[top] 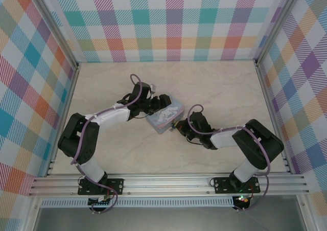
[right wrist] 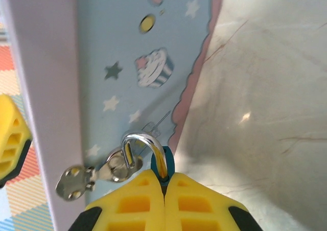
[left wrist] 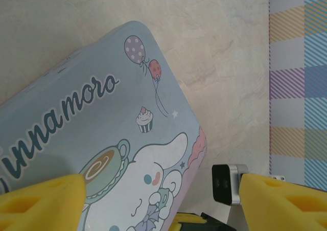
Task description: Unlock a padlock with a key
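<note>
**Item 1: tin** (top: 164, 114). Pale blue, cartoon-printed, lying flat at the centre of the bench (top: 219, 83) in the top view. It carries a small silvery hasp (right wrist: 110, 168) on its edge, low and left of centre in the right wrist view.

**Item 2: padlock** (right wrist: 164, 165). Hangs at the tin's edge, bottom centre of the right wrist view. Only a thin blue sliver of its body shows. Its silvery shackle (right wrist: 148, 140) arches up and threads the hasp ring, and it looks closed.

**Item 3: right tool** (right wrist: 164, 179). The yellow fingers are pressed together just short of the padlock body, with the shackle standing out above them. In the top view it sits just below and right of the tin (top: 180, 129).

**Item 4: left tool** (left wrist: 161, 185). The fingers are spread wide at the bottom corners of the left wrist view, with the tin lid running between them. Whether either pad touches the tin cannot be told. In the top view it sits at the tin's upper left edge (top: 156, 104).

**Item 5: key.** Its place cannot be stated from these views.

**Hazards, as judged:**
- The fingers block the view of nearly all of the padlock body, so the keyhole is probably masked.
- Any hold is on something thin, so a twist or tug could make it slip out.
- The shackle ties the padlock to the hasp, so any pull on the padlock would drag or tip the tin. With the left tool spread open, nothing steadies the tin against that.
</note>
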`<state>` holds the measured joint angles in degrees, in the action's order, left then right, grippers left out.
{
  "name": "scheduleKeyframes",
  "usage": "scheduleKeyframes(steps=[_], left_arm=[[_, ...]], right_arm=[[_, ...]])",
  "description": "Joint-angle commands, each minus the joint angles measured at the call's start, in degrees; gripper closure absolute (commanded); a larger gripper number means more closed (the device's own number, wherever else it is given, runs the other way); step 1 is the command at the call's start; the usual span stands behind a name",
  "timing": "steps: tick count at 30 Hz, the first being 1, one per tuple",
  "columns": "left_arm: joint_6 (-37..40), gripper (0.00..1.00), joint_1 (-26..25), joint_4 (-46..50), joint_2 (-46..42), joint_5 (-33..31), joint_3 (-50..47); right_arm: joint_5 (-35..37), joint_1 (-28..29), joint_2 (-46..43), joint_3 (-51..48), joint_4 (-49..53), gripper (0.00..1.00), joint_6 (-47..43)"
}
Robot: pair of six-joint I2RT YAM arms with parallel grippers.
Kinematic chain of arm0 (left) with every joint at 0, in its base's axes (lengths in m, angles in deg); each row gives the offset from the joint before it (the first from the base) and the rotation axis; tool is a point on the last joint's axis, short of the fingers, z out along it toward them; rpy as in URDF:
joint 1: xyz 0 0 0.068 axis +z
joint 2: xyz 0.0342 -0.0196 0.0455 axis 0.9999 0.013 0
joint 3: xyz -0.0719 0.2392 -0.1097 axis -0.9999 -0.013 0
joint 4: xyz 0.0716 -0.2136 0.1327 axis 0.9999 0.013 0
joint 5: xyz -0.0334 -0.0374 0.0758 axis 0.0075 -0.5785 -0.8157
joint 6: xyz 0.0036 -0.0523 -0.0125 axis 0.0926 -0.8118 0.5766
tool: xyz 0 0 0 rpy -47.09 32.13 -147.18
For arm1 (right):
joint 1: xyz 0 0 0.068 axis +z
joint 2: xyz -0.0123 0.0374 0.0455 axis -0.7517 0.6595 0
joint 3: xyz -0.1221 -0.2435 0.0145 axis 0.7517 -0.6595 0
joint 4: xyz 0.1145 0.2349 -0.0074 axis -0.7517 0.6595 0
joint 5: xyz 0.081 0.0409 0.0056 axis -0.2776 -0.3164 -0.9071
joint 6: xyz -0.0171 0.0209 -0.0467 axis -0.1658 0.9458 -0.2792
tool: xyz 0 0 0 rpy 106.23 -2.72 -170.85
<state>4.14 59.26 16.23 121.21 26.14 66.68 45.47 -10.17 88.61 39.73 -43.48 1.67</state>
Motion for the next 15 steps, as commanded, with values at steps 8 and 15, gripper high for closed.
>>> scheduleKeyframes(steps=[8, 15], left_arm=[[1.0, 0.2, -0.3, 6.7, 1.5, -2.1, -2.4], [1.9, 0.2, 1.0, 8.3, 2.4, -2.2, 0.2]], right_arm=[[2.0, -1.6, -3.3, 0.0, 2.8, 0.96, -0.4], [4.0, -2.9, -12.3, -4.1, 11.4, 0.96, -5.2]])
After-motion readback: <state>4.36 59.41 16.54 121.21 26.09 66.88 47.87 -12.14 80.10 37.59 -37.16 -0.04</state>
